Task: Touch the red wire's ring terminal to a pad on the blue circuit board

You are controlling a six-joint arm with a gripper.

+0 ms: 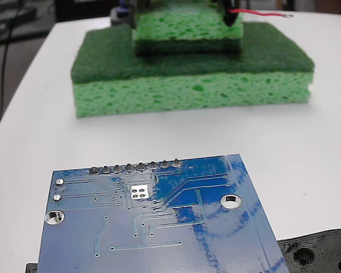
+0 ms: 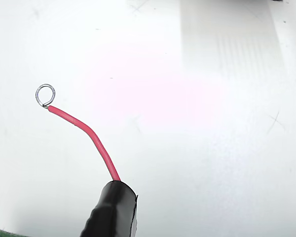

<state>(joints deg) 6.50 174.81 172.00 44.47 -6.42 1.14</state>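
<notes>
**Red wire held high at the far end, board waiting up front**

In the fixed view the blue circuit board (image 1: 159, 222) lies flat on the white bench (image 1: 318, 142) at the near edge, its row of grey solder blobs (image 1: 135, 167) along the far side. The pad (image 1: 139, 191), a small silvery square with four dark holes, sits just in front of that row, left of centre. Two silver-rimmed mounting holes (image 1: 232, 201) flank it further out. A black plastic part with holes (image 1: 324, 253) pokes in at the lower right corner, touching or just beside the board's edge.

Behind the board, well apart from it, stands a large green sponge (image 1: 193, 85) with a smaller green sponge (image 1: 187, 31) stacked on top. At the top of the picture the red wire (image 1: 256, 12) reaches out to the right from its black sleeve (image 1: 230, 16), with the ring terminal (image 1: 286, 15) at its tip, far from the pad.

The wrist view shows the same wire curving up and left from the sleeve to the ring, above bare white bench. The fingers themselves are not shown clearly in either view, so I cannot tell how they stand.
</notes>
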